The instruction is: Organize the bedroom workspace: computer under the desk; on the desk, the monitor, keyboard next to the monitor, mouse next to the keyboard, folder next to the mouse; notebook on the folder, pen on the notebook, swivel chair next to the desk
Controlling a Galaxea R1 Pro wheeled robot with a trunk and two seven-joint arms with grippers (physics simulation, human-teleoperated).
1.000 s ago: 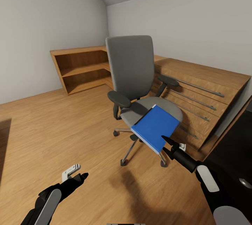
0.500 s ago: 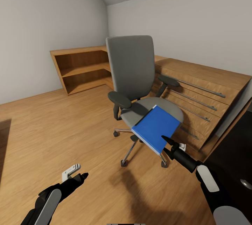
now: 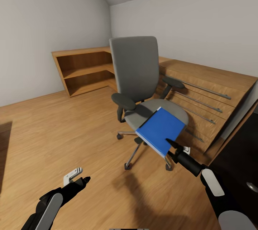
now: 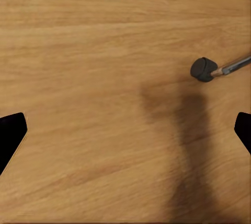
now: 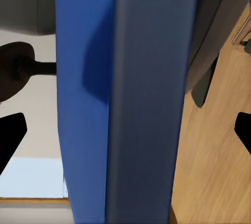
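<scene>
I am reaching my right gripper (image 3: 167, 141) toward the folder (image 3: 160, 129), which is lying tilted on the front edge of the chair (image 3: 143, 83) seat, one corner hanging past the seat toward me. From my head camera the folder is sitting at about five o'clock from the chair's back, and my right fingertip is overlapping its near edge at the folder's five o'clock corner. In my right wrist camera the folder (image 5: 125, 93) is standing edge-on between my two dark fingers (image 5: 10, 135), which are showing wide at either side of it, so this gripper is gaping open around the folder and not pinching it. My left gripper (image 3: 80, 178) is hanging low at about seven o'clock from the chair, over bare floor (image 3: 53, 126); its wrist camera is showing fingertips spread far apart, empty, above the planks, with one chair castor (image 4: 203, 69) near its view's edge. Behind the chair a wooden shelf (image 3: 84, 69) is running along the wall at about ten o'clock, and a drawer unit (image 3: 200, 97) is standing at three o'clock, just beside the chair's armrest.
</scene>
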